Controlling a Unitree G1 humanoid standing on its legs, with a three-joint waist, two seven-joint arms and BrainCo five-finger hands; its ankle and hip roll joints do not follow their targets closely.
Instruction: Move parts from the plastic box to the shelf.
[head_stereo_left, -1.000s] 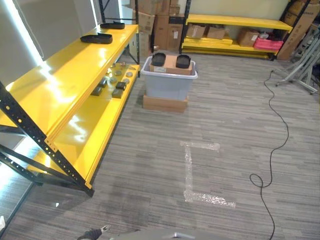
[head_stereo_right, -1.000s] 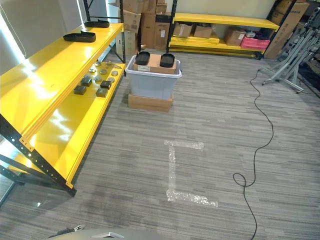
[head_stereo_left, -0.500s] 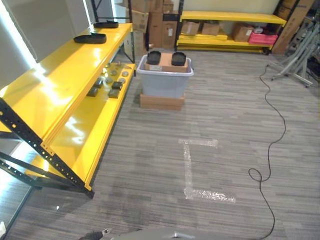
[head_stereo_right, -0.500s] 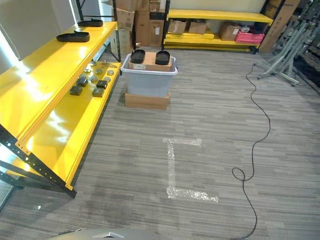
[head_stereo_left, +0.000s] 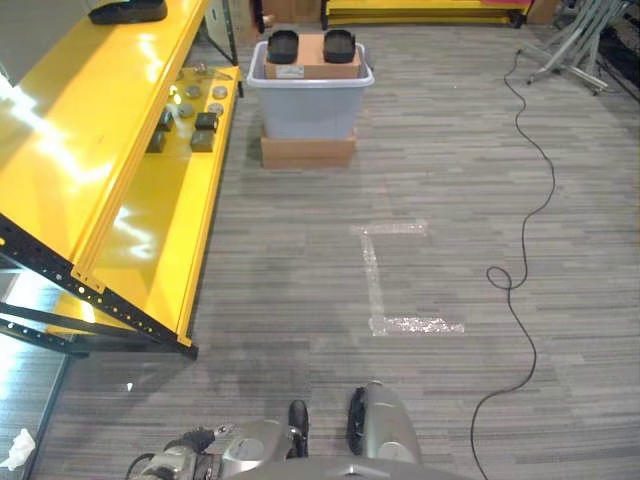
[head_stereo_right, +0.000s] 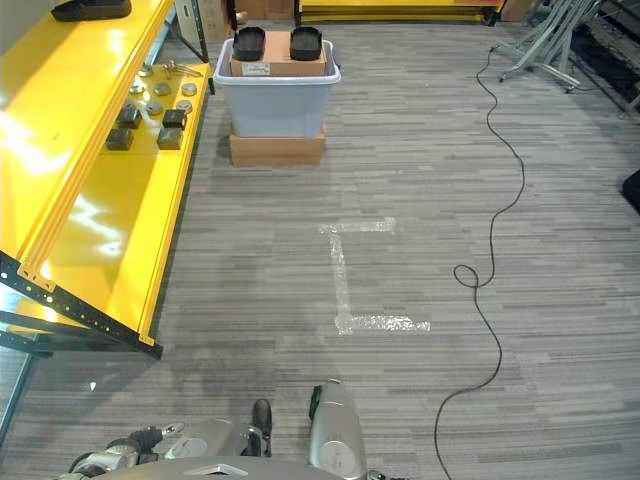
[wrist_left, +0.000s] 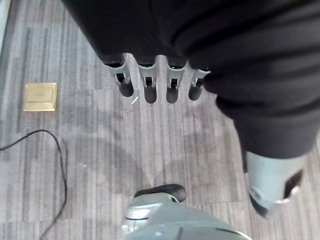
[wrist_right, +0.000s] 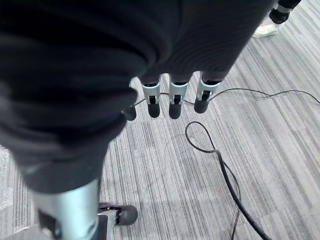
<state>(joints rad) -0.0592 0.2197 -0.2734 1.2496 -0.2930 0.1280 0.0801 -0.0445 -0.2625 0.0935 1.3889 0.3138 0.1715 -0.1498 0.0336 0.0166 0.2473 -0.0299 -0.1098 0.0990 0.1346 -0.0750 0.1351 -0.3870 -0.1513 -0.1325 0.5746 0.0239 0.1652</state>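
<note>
Two dark parts (head_stereo_left: 283, 44) sit atop a cardboard box in the grey plastic box (head_stereo_left: 308, 100) beside the yellow shelf (head_stereo_left: 120, 170), likely rigid and light, best gripped by their rims, while left hand (wrist_left: 150, 85) and right hand (wrist_right: 172, 102) hang relaxed, empty.

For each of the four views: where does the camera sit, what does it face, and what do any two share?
Left eye view: on the head, looking down at floor, yellow shelf and plastic box.
Right eye view: beside it; shares the same shelf, box and tape mark.
Left wrist view: on the left wrist, along the left hand with straight fingers, facing carpet.
Right wrist view: along the right hand, facing carpet.
</note>
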